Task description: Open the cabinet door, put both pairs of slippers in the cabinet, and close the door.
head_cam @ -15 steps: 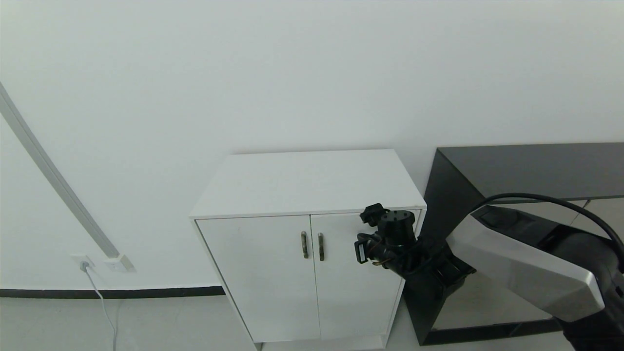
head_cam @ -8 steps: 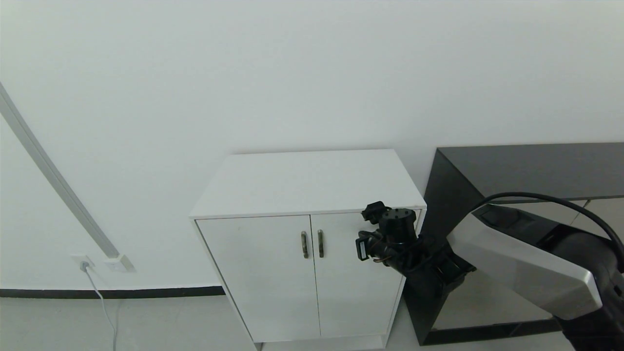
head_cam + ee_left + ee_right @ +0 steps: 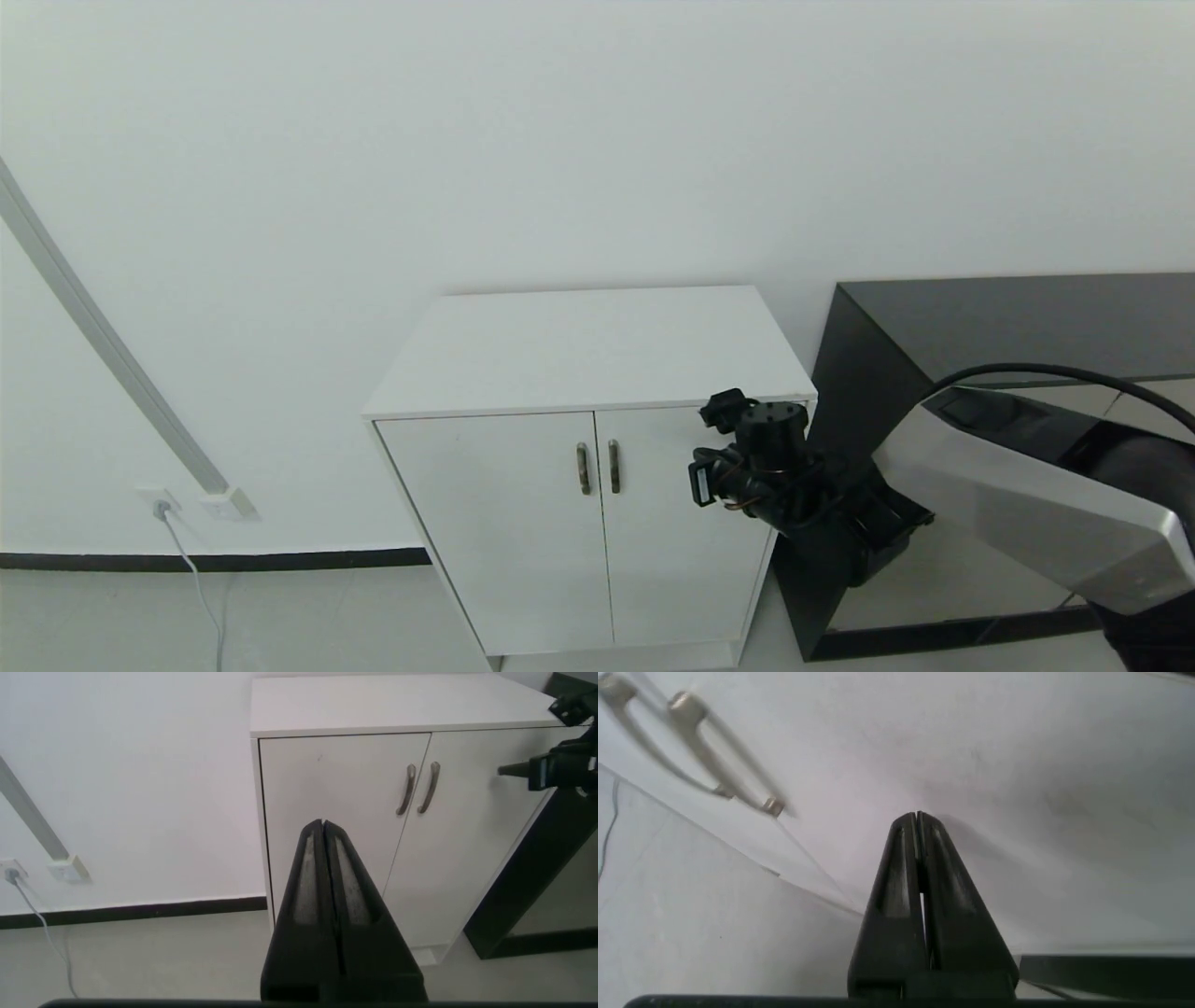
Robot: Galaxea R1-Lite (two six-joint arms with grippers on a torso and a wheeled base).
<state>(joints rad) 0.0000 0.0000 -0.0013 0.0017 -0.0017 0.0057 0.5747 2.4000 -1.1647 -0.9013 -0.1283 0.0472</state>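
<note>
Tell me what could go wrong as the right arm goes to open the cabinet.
1. The right gripper is shut and faces the bare right door, off to the side of the right handle; it may bump the panel instead of hooking the handle.
2. The left handle sits close beside it; the gripper could catch the wrong one or both.

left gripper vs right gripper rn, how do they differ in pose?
The left gripper sits well back from the cabinet; the right gripper is close up to the right door. The left gripper faces the left door; the right gripper faces the right door, off to the side of the handles, not on them. Shared: both shut, both empty.
</note>
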